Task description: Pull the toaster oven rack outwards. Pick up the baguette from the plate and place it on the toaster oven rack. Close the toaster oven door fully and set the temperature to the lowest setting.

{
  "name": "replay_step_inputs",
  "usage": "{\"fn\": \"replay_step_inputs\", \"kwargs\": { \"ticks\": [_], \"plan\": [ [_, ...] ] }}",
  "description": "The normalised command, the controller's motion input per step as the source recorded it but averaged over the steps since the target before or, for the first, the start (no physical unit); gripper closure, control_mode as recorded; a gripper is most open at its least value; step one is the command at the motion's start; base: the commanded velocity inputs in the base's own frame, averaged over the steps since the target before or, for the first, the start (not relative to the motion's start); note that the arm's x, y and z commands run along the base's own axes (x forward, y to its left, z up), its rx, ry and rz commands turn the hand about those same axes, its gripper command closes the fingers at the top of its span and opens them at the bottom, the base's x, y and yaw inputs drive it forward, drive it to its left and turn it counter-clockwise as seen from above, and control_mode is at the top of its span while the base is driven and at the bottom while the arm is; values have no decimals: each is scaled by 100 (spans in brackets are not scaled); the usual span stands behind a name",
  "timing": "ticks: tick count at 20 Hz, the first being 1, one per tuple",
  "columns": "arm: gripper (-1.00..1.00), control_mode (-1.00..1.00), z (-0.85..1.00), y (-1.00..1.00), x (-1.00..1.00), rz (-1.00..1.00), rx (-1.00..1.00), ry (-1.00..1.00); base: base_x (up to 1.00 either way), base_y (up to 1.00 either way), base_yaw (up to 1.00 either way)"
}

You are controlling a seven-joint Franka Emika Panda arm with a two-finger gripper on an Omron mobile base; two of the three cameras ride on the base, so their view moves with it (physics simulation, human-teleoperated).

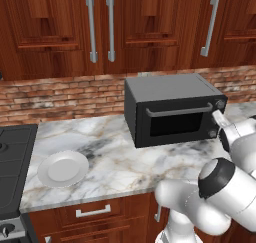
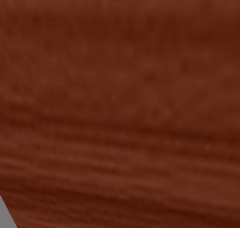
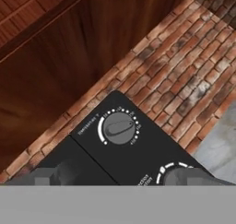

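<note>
Wide-open end effector (image 3: 115,178) (holding nothing) faces toaster oven (image 1: 170,109) knobs.

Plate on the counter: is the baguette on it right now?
No. In the left base view the white plate lies bare on the marble counter, no bread on it.

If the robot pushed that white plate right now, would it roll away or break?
Probably not roll: the plate lies flat on the marble counter, so it would likely slide. The polished-looking stone may let it skid easily. It sits near the counter's front edge, so a hard shove might send it off, and it could break.
</note>
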Motion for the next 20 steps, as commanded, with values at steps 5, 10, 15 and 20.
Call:
{"fn": "replay_step_inputs", "kwargs": {
  "ticks": [5, 10, 15, 20],
  "plan": [
    [-100, -100, 10, 0, 0, 0, 6, 0, 0, 0, 0],
    [-100, -100, 0, -2, 0, 0, 14, 0, 0, 0, 0],
    [-100, -100, 0, -10, 0, 1, 24, 6, 0, 0, 0],
    [-100, -100, 0, 0, 0, 0, 17, 6, 0, 0, 0]
  ]
}}
